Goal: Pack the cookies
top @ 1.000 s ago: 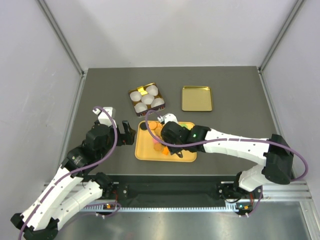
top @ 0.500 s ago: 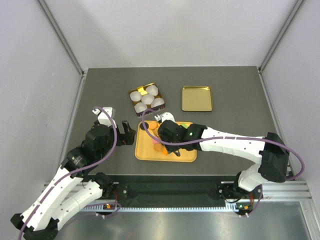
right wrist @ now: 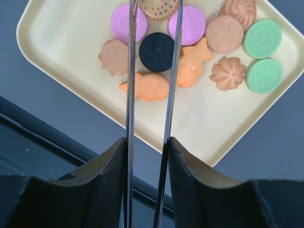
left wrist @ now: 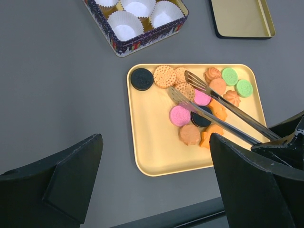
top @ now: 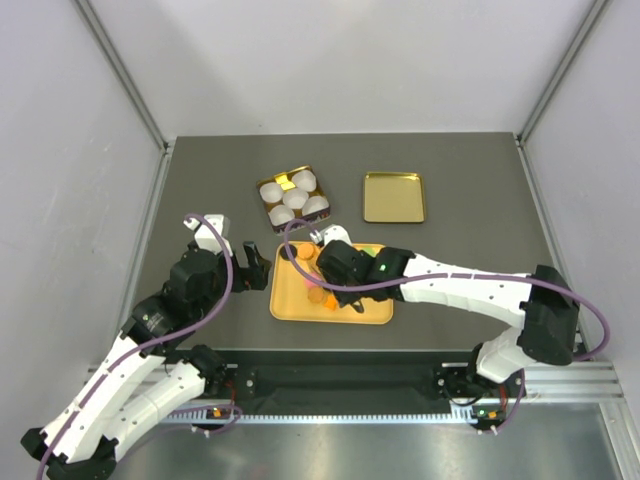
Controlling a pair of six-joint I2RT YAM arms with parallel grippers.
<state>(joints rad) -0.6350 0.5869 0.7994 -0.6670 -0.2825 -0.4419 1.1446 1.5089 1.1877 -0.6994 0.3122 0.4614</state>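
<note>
**A:** Where were the cookies (left wrist: pixel 179 115)?

**B:** All of them lay loose on the yellow tray (left wrist: pixel 152 142), bunched toward its far right half, apart from one black one at the far left corner. None had reached the tin (left wrist: pixel 142 45).

**A:** So nothing was packed?

**B:** Judging from this, nothing. The white paper cups (left wrist: pixel 124 28) that showed in the tin were empty, so the whole job was left.

**A:** And the tongs (left wrist: pixel 228 103)?

**B:** The right gripper (right wrist: pixel 147 156) was clamped on their handles. Their tips straddled a waffle-patterned cookie (left wrist: pixel 165 76) at the pile's far edge. I couldn't tell whether they pinched it.

**A:** The other arm?

**B:** The left gripper (left wrist: pixel 156 161) hung at the tray's nine o'clock, jaws spread wide and holding nothing.

**A:** And the rest?

**B:** From above, the tin sat at the tray's eleven o'clock and the gold lid (top: pixel 393 196) at one o'clock, both apart from it.
</note>
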